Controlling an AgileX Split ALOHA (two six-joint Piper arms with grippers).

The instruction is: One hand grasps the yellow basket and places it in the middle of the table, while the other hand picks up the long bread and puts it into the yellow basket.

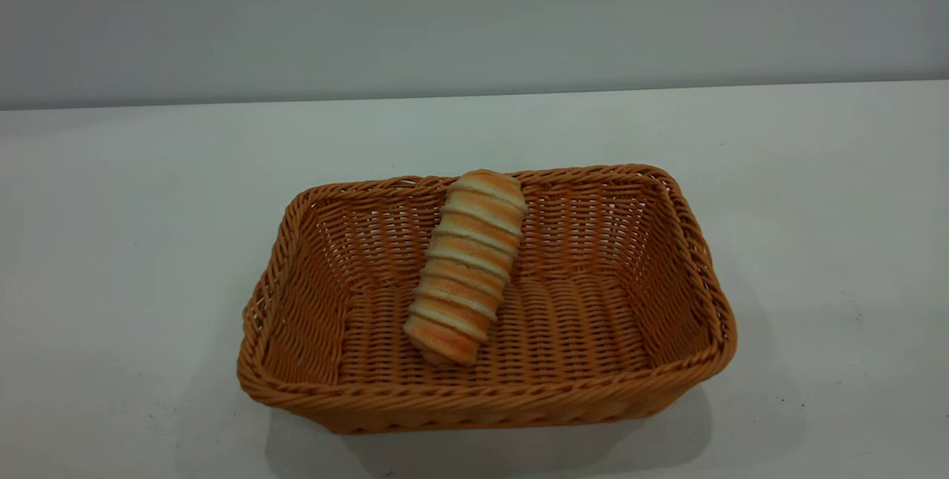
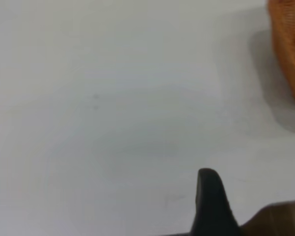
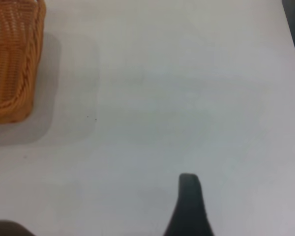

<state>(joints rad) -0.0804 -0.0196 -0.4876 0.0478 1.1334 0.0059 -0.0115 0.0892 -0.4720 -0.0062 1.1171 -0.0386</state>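
Long bread (image 1: 465, 268) lies inside yellow basket (image 1: 671, 197), away from both tools.
Bread looks light and soft; hold its middle gently; cannot tell if tools are open.

No readable text, labels or numbers anywhere

A plain grey wall (image 1: 474, 12) stands behind, evenly and softly lit.

Long bread (image 1: 465, 268) in yellow basket (image 1: 348, 405)
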